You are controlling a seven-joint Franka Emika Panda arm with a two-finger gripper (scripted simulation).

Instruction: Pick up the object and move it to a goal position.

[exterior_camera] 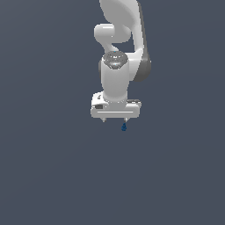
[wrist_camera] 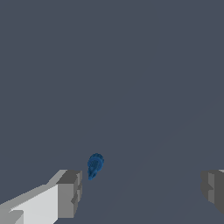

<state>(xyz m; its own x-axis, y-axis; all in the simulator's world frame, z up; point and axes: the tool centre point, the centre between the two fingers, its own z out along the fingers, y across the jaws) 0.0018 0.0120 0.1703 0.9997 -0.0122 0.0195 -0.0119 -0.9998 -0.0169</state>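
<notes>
The object (exterior_camera: 124, 127) is a tiny dark-blue teardrop blob on the plain grey floor. In the exterior view it lies just below my white gripper (exterior_camera: 115, 119), under the fingertip nearer the exterior view's right. My gripper is open, its two short fingers spread wide apart with nothing between them. In the wrist view the object (wrist_camera: 94, 165) lies close beside one grey finger pad (wrist_camera: 70, 192), just inside the gap, while the other pad (wrist_camera: 213, 189) stands far off. My gripper (wrist_camera: 141, 191) does not touch the blob.
The white arm (exterior_camera: 118, 66) rises above the gripper toward the top of the exterior view. A uniform dark grey surface (exterior_camera: 52, 167) fills both views.
</notes>
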